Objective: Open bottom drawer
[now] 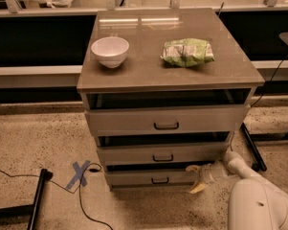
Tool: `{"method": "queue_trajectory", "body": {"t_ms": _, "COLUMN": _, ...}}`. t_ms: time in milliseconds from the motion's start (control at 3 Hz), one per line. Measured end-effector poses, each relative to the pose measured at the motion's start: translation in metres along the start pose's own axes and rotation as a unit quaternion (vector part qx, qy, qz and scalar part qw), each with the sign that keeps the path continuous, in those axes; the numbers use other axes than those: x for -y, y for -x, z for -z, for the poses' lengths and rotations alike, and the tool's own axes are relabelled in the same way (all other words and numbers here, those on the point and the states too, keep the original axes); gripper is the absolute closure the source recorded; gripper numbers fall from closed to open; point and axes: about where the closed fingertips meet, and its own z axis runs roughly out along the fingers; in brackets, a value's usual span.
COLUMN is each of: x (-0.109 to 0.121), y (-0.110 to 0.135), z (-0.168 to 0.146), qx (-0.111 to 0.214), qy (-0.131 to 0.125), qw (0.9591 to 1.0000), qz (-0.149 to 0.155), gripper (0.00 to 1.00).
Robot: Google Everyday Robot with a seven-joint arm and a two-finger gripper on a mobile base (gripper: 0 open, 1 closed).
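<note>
A grey cabinet (pixel 172 78) holds three flat-fronted drawers. The bottom drawer (pixel 134 178) is the lowest and shallowest, with a small dark bar handle (pixel 160 180); a dark gap shows above its front. My gripper (pixel 194 178) is at the right end of that drawer front, low near the floor, on a white arm (pixel 258 200) coming from the lower right. One fingertip (pixel 192 168) is at the drawer's top edge, the other (pixel 197 188) below its lower edge. The middle drawer (pixel 162 153) and top drawer (pixel 165 120) sit above.
A white bowl (pixel 109 51) and a green snack bag (pixel 187 52) lie on the cabinet top. A blue tape cross (pixel 79 173) and black cables (pixel 81 195) are on the floor at left. A dark stand leg (pixel 37 199) is lower left; another (pixel 252 147) stands right.
</note>
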Motion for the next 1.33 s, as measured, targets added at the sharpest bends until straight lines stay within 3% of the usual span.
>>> {"method": "queue_trajectory", "body": {"t_ms": 333, "x": 0.000, "y": 0.000, "z": 0.000, "qx": 0.000, "qy": 0.000, "qw": 1.0000, "qz": 0.000, "gripper": 0.07}}
{"method": "queue_trajectory", "body": {"t_ms": 667, "x": -0.009, "y": -0.008, "z": 0.007, "qx": 0.020, "qy": -0.015, "qw": 0.9996, "qz": -0.015, "gripper": 0.00}}
{"method": "queue_trajectory", "body": {"t_ms": 1000, "x": -0.018, "y": -0.014, "z": 0.011, "qx": 0.043, "qy": -0.032, "qw": 0.9982, "qz": -0.026, "gripper": 0.00}}
{"method": "queue_trajectory", "body": {"t_ms": 1333, "x": -0.012, "y": -0.015, "z": 0.013, "qx": 0.049, "qy": -0.046, "qw": 0.9974, "qz": -0.025, "gripper": 0.00}}
